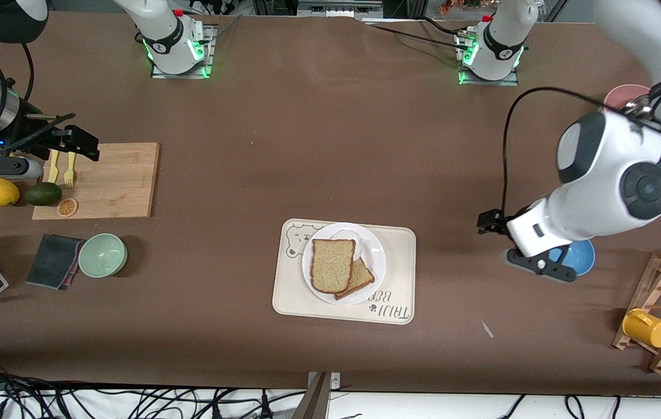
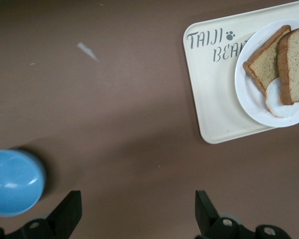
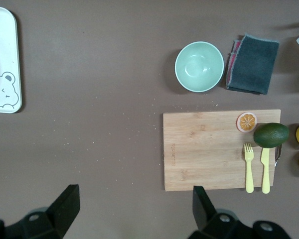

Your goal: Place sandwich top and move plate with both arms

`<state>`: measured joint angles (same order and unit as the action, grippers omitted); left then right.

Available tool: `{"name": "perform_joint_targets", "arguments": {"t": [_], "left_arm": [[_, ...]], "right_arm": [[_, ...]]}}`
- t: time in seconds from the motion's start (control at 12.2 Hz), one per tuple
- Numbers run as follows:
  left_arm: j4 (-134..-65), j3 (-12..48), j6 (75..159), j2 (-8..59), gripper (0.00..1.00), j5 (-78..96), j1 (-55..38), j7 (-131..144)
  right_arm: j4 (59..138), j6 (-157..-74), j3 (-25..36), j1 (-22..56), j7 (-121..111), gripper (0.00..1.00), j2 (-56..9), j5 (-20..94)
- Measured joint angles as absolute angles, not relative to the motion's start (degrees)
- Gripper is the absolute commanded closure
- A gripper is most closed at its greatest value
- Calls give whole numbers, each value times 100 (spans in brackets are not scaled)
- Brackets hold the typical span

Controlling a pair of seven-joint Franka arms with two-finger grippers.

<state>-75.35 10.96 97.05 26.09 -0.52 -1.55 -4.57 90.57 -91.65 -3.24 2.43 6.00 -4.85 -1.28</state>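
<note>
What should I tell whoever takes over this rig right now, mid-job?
Left pincer: open, empty, up over bare table beside the blue bowl.
Right pincer: open, empty, over the wooden cutting board at the right arm's end of the table.
Things: the plate sits on the bear tray. The sandwich top lies on the plate, overlapping the second slice and the fried egg.
Done: top slice looks placed.
Left: bring both arms to the plate and move it together; neither touches it yet.
</note>
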Motion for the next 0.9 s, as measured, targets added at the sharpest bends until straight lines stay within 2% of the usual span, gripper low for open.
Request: {"name": "perform_joint_targets", "arguments": {"t": [0.16,0.33,0.66,0.9], "left_arm": [[-7522,1046,8983,2033,0,-58,-133,-455],[-7605,966,8723,1531,0,-62,-147,-421],[-8792,543,9808,576,0,-62,-135,-275],[-9682,509,9666,-119,0,-59,-134,283]], "right_arm": [[9055,-9165,-325,243,353,0,-489,-128],[9052,-9156,-328,250,178,0,-489,-128],[9053,-8987,-337,254,6,0,-491,-128],[9052,-8748,-343,255,-194,0,-488,-128]]}}
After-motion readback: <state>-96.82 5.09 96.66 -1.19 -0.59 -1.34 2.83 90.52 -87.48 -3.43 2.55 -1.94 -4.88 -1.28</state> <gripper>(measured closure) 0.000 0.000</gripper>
